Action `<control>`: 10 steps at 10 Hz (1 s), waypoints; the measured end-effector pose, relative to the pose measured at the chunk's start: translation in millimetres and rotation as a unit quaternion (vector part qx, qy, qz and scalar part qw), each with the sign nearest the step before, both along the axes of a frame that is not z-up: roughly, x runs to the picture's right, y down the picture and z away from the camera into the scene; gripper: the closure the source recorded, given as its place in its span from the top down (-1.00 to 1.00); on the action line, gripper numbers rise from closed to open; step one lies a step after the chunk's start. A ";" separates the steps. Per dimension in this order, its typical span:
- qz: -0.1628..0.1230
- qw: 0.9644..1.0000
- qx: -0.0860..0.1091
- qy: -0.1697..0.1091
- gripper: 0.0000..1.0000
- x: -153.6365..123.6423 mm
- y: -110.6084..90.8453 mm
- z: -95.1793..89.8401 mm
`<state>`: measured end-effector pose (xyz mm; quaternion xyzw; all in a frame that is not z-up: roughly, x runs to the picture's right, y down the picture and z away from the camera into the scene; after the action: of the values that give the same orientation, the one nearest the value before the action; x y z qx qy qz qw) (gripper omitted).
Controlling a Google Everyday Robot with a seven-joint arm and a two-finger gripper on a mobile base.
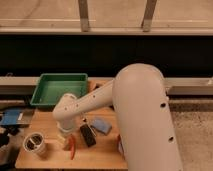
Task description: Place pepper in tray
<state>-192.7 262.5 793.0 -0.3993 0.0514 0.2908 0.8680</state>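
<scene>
The red-orange pepper [73,147] lies on the wooden table [50,120] near the front edge, pointing down toward me. The green tray [59,89] stands at the table's back left. My gripper [65,138] hangs from the white arm just above and left of the pepper's upper end, close to it; the wrist hides most of it. I cannot tell whether it touches the pepper.
A metal cup [35,144] stands at the front left. A black object [88,135] and a blue sponge [101,125] lie right of the pepper. A blue item [15,118] sits off the table's left side. My white arm body [142,120] covers the table's right part.
</scene>
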 end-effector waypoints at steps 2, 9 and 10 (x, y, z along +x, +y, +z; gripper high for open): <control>-0.001 1.000 0.002 0.000 -0.35 3.7 -4.0 -0.6; -0.002 1.000 0.020 0.002 -1.00 4.8 -7.0 -9.8; 0.001 1.000 0.031 0.000 -1.00 7.2 -14.5 -17.0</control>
<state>-185.5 248.0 776.1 -0.3718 0.0417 0.2932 0.8798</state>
